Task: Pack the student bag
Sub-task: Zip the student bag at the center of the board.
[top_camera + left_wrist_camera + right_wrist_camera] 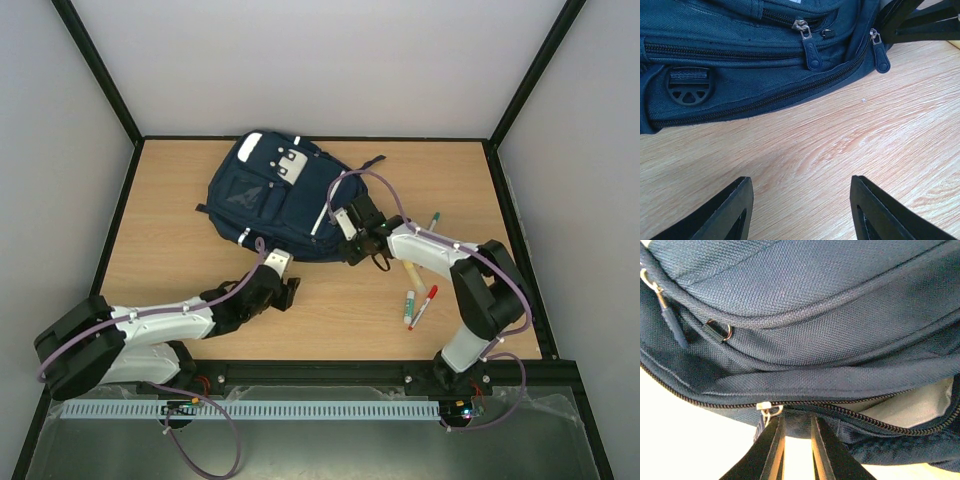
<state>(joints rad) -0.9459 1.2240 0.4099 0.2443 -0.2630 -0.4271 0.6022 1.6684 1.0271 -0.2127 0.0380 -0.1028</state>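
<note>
The counter point(180, 210) carries the student bag point(270, 195), which lies flat at the upper centre of the top view.

**Step in hand (judged):** opening the main compartment.
- The zip is parted at the right of the right wrist frame, where pale lining point(910, 407) shows.
- Draw the slider point(765, 407) along the line of the teeth, not away from them.
- Brace the fabric so the bag does not slide.

**Arm poses**
- The right arm point(440, 255) reaches in from the lower right, its wrist at the bag's lower right edge.
- The left arm point(170, 320) lies low, extended from the lower left towards frame centre.
- The left gripper point(801, 179) is spread over bare wood, just short of the bag.
- The right gripper point(797, 416) is pressed almost together at the slider. It probably nips the pull tab, but the fingers hide the contact.

Pens point(418, 305) lie at the right.
</note>
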